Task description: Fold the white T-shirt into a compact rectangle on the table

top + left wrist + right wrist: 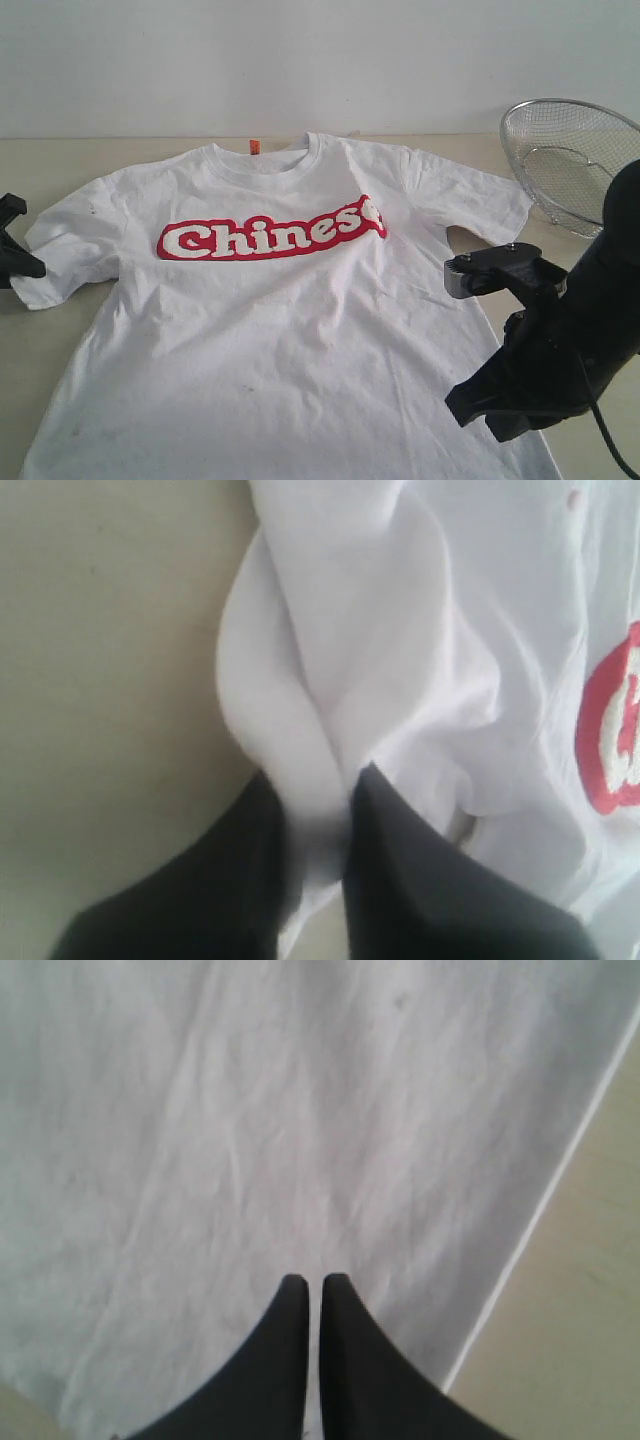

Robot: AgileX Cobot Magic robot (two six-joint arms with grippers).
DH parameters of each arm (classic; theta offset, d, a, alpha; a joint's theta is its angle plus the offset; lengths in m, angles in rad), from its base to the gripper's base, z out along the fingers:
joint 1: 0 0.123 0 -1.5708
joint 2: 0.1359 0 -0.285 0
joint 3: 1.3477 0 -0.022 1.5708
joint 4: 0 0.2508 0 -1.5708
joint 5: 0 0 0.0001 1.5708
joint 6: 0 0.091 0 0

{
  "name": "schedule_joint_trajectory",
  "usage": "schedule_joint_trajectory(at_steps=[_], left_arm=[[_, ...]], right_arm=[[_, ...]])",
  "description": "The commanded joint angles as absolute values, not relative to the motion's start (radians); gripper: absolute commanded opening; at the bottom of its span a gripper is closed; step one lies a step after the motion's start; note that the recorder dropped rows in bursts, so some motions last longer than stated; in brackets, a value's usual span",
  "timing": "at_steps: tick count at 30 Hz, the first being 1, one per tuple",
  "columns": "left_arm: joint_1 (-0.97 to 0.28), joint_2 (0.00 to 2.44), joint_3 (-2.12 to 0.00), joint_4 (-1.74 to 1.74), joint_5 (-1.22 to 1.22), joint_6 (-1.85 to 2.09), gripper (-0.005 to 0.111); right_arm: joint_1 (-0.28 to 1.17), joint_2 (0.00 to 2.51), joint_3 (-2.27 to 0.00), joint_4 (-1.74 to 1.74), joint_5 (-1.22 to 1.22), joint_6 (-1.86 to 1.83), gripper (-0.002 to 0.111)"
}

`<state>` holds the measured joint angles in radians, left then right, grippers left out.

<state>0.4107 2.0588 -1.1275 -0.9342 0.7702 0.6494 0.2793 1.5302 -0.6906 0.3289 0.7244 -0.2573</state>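
**Reporter:** Starting at the left, what is threatening the fold?

**Photographer:** The left end effector (315, 780) is grasping the bunched sleeve (330, 650) of the T-shirt (300, 330), and the pinch is looking shallow. On a lift the cloth is likely slipping free. A hard pull is risking dragging the whole shirt sideways and rumpling its flat body.

**Reporter:** And moving right?

**Photographer:** The right end effector (313, 1282) is clenched on nothing. If it is coming down closed, it is only pushing fabric, not catching it. A wire basket (570, 160) is sitting near the opposite sleeve (470, 195), close enough for a swinging arm to knock.

**Reporter:** Where is the shirt lying against the two?

**Photographer:** It is lying face up, spread across the desk (60, 165), red banner (270, 235) in the middle. One sleeve is sitting between the left fingers, and the lower body, near its side edge, is lying beneath the right end effector, which is hanging above it.
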Motion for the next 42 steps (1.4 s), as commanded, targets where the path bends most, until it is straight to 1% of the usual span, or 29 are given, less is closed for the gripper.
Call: schedule_joint_trajectory(at_steps=[1, 8, 17, 23, 25, 28, 31, 39, 42], left_arm=[[0.408, 2.065, -1.13, -0.99, 0.752, 0.714, 0.005], [0.408, 2.049, -1.141, -1.008, 0.768, 0.711, 0.005], [0.408, 1.932, -1.141, -1.036, 0.768, 0.723, 0.005], [0.408, 1.931, -1.141, -1.025, 0.759, 0.723, 0.005], [0.408, 1.931, -1.141, -1.048, 0.757, 0.725, 0.005], [0.406, 1.931, -1.141, -1.201, 0.768, 0.799, 0.005], [0.371, 1.931, -1.141, -1.286, 0.782, 0.866, 0.005], [0.239, 1.955, -1.141, -1.292, 0.676, 0.873, 0.005], [0.163, 1.969, -1.181, -1.294, 0.662, 0.9, 0.005]], right_arm=[[0.279, 1.52, -0.692, 0.327, 0.735, -0.268, 0.0], [0.279, 1.52, -0.692, 0.323, 0.741, -0.268, 0.0], [0.279, 1.52, -0.692, 0.321, 0.741, -0.268, 0.0], [0.279, 1.52, -0.692, 0.321, 0.743, -0.268, 0.0], [0.279, 1.52, -0.692, 0.321, 0.745, -0.268, 0.0], [0.279, 1.52, -0.692, 0.325, 0.745, -0.268, 0.0], [0.279, 1.52, -0.692, 0.33, 0.745, -0.268, 0.0], [0.279, 1.52, -0.692, 0.342, 0.748, -0.268, 0.0], [0.279, 1.52, -0.692, 0.345, 0.749, -0.268, 0.0]])
